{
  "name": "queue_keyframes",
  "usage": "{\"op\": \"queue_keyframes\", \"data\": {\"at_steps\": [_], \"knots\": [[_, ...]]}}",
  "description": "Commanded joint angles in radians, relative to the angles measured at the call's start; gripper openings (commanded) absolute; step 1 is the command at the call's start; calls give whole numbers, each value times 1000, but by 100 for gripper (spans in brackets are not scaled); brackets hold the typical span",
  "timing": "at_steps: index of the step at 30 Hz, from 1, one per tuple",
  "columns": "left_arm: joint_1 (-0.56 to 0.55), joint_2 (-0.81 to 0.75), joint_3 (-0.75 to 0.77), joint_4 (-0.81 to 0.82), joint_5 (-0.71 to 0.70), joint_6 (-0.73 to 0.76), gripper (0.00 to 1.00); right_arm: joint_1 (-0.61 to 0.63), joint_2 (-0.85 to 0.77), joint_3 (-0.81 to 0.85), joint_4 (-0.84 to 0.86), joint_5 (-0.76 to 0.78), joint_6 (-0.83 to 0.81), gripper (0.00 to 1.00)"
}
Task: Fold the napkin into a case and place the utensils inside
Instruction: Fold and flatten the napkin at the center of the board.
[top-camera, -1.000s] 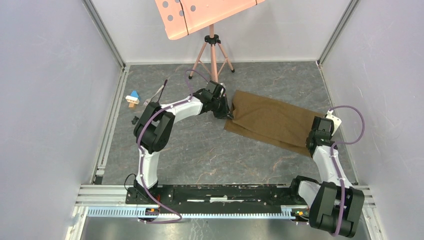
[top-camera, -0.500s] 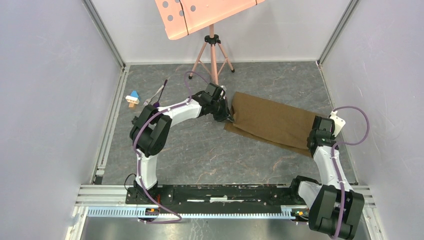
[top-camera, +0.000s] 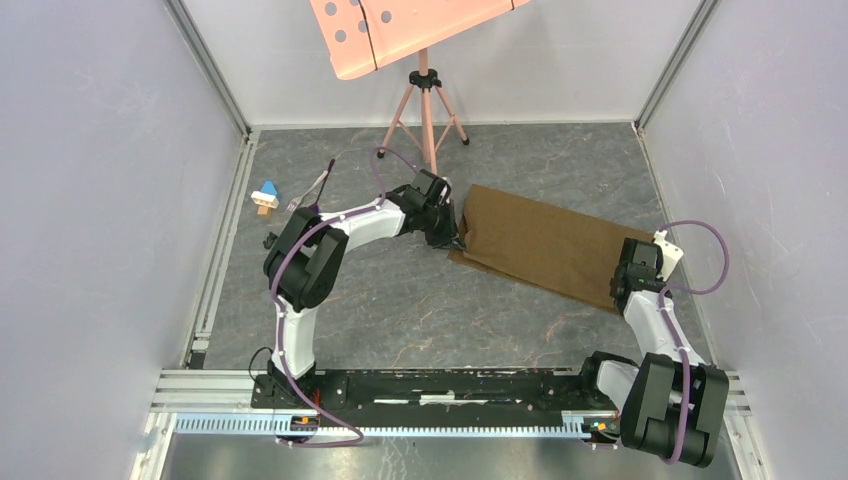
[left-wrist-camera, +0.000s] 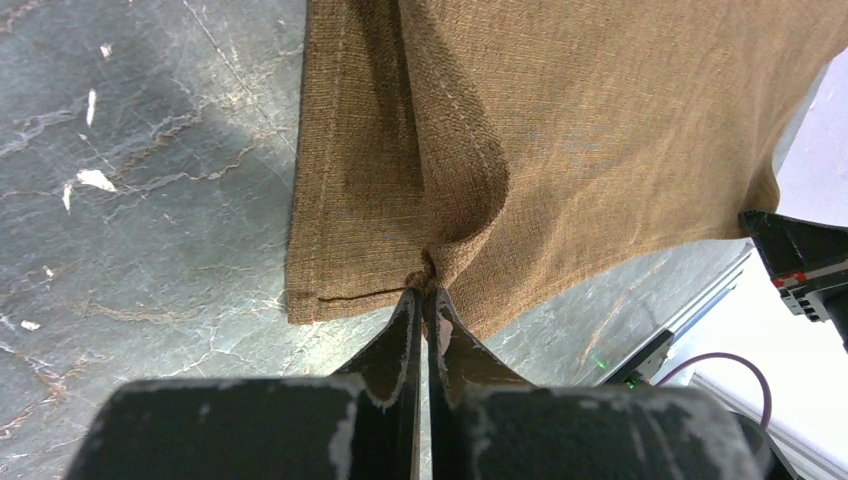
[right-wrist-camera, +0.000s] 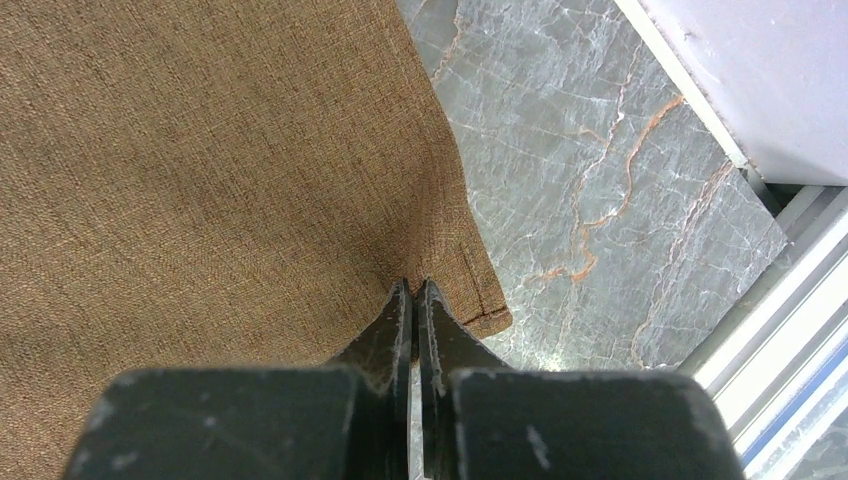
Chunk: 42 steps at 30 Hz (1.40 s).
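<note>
The olive-brown napkin (top-camera: 540, 243) lies doubled over as a long strip right of the table's middle, its lower layer showing along the near edge. My left gripper (top-camera: 459, 241) is shut on a pinched pucker at the strip's left end, seen in the left wrist view (left-wrist-camera: 428, 288) against the cloth (left-wrist-camera: 580, 130). My right gripper (top-camera: 621, 291) is shut on the right near corner, seen in the right wrist view (right-wrist-camera: 413, 285) on the cloth (right-wrist-camera: 200, 170). The silver fork (top-camera: 294, 204) and the dark-handled spoon (top-camera: 322, 184) lie at the far left.
A small blue, white and tan toy block (top-camera: 265, 196) and a tiny black piece (top-camera: 270, 240) lie by the left wall. A pink music stand (top-camera: 427, 100) stands at the back. Enclosure walls and aluminium rails (top-camera: 215, 260) bound the grey marbled table.
The cloth has gone from rumpled to flatter and tauter. The left gripper shifted slightly nearer with its end; the right gripper drew its corner slightly nearer.
</note>
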Motion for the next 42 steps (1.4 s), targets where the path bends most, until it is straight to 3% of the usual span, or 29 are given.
{"op": "queue_keyframes", "data": {"at_steps": [1, 21, 24, 27, 29, 32, 36, 42], "knots": [[-1, 26, 11, -27, -16, 30, 3, -3, -10, -3, 30, 30, 8, 0], [1, 49, 57, -91, -59, 60, 7, -2, -14, -6, 33, -1, 13, 5], [1, 42, 67, -110, -71, 74, 11, -2, -32, -8, 26, -12, 13, 17], [-1, 4, 75, -152, -114, 104, 30, -3, -90, -15, -20, 1, 50, 46], [0, -38, 75, -201, -161, 129, 38, -3, -143, -24, -49, 13, 76, 55], [-1, -114, 52, -218, -194, 178, 50, -2, -210, -15, -71, 7, 80, 62], [-10, -122, 93, -222, -101, 213, 56, -3, -228, 37, -61, -27, 45, 67], [-19, -42, 156, -181, 9, 174, 63, -3, -141, 61, 34, -239, -59, 80]]}}
